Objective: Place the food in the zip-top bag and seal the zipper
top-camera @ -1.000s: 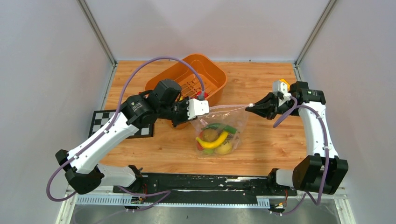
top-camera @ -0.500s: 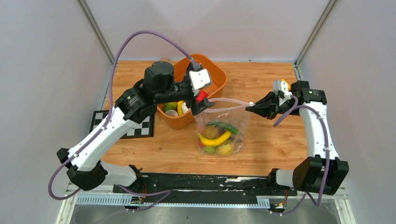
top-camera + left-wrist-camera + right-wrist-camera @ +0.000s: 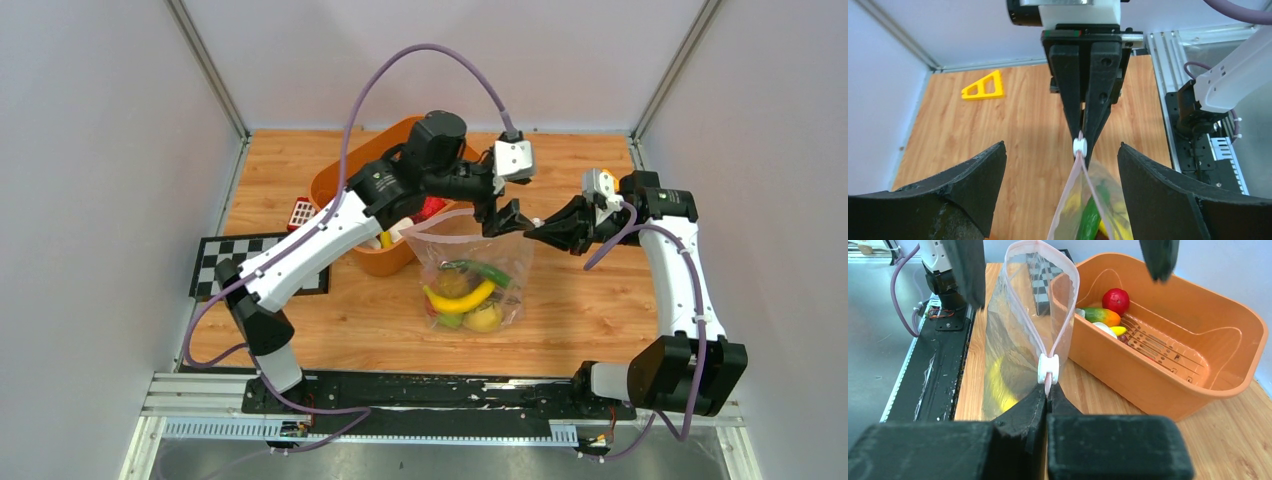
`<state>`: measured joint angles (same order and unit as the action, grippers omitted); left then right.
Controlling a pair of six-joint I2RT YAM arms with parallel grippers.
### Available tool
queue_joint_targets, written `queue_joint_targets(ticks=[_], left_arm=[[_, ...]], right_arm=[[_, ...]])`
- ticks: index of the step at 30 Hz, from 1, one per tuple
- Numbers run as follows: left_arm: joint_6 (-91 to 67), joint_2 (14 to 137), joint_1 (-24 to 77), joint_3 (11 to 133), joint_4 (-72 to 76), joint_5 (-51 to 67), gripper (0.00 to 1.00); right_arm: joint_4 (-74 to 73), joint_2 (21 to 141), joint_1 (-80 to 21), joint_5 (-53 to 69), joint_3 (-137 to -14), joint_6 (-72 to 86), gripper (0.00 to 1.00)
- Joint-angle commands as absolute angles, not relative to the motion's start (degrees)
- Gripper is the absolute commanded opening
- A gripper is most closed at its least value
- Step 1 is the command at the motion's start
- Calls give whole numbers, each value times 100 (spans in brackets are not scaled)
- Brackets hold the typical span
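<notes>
So here's where we're at: the zip-top bag point(image 3: 470, 275) sits in the middle of the top view, just beside the orange basket point(image 3: 470, 160), with its mouth held up and gaping in a loop. The food point(image 3: 460, 300) inside it is a banana, something green and a few other bits, all slumped at the bottom. A red fruit point(image 3: 1116, 300) and some other pieces lie in the basket, but we reckon the loading is done.

The right gripper point(image 3: 1047, 390), lower middle of its own view, has its jaws pressed together on the bag's corner right under the white slider point(image 3: 1048, 369). We can't quite tell if the pads bite the zipper point(image 3: 1068, 305) strip itself or the film just below it. The left gripper point(image 3: 1062, 150) is spread wide at the bottom of its view, straddling the same end of the mouth and touching nothing.

Handling-wise this thing is thin, soft and slick. It has no stiffness of its own, and the toy load drags it down. The zipper strip and slider are the only firm parts, so that's where we'd grab it. We'd pinch one end to anchor it and draw the slider along the strip. If we grab plain film, we'd expect it to crumple or slip.
</notes>
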<state>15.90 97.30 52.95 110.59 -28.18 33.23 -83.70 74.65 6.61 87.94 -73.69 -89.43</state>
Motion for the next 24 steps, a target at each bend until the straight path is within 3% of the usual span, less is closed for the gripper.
queue_joint_targets(ticks=[1,11,24], left_arm=[[1601,10121,5449,11720,-3068,3628,85],[1756,10325,5568,11883,-3589,3532,55],[1702,10710,5622,12363,-4020,3377,50]], right_arm=[[-8422,7476,599,9141,-7563,-8904,0],[-8416,7461,589,9132,-7562,-8906,0],[-8421,7373,587,9189,-7475,-9045,0]])
